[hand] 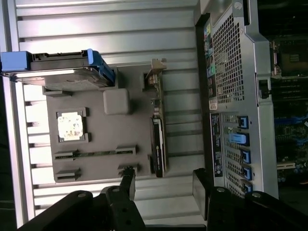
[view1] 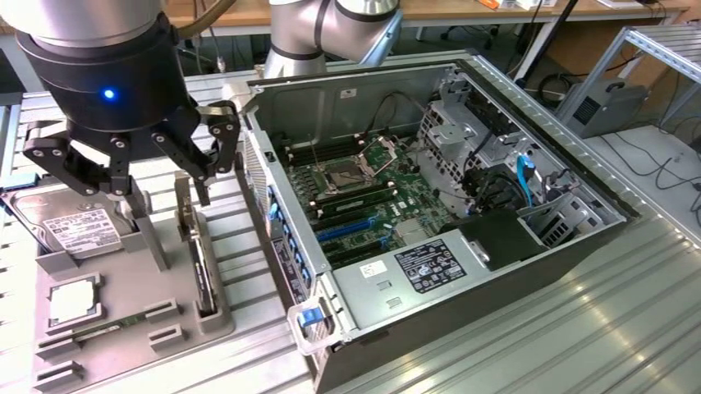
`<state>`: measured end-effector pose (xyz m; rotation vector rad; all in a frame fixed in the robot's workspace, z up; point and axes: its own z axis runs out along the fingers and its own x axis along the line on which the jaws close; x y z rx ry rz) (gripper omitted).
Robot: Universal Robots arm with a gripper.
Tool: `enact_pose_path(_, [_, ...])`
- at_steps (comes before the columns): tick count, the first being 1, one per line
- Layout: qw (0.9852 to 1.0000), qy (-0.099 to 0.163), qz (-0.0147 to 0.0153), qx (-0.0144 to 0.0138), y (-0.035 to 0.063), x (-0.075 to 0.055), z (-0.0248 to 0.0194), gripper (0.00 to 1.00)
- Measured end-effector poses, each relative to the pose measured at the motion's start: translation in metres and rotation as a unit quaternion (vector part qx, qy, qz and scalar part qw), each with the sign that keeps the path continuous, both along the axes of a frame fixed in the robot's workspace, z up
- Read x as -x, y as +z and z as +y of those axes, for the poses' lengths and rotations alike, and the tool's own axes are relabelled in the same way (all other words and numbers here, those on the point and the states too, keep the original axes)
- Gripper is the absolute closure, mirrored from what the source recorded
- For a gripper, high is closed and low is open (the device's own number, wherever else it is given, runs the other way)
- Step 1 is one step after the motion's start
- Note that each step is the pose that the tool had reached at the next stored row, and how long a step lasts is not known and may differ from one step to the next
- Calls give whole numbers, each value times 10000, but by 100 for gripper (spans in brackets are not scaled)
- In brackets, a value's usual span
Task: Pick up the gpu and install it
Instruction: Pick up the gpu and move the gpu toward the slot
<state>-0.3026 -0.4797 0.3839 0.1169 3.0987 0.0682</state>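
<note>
Here the gripper (view1: 164,195) hovers, fingers apart, just above the gpu (view1: 200,263) — standing on edge along the grey holder's (view1: 126,283) edge nearest the computer case (view1: 318,115) — its long axis running between them.

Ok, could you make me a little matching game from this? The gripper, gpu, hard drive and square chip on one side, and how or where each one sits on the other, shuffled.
Things:
1. gripper
2. gpu
3. hard drive
4. square chip

States:
A. lying flat in a square recess of the grey holder
B. standing on edge in the holder's slot nearest the computer case
C. open, above the holder
D. propped at a tilt in the holder, white label showing

Pairs: 1-C, 2-B, 3-D, 4-A
</note>
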Motion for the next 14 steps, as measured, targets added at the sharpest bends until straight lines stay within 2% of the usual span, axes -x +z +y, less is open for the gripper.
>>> enact_pose_path(6, [10000,0,0,0,-109,0,0,40])
enact_pose_path(9, [10000,0,-1,0,-210,0,1,40])
enact_pose_path(14, [10000,-1,0,0,-311,-1,6,40])
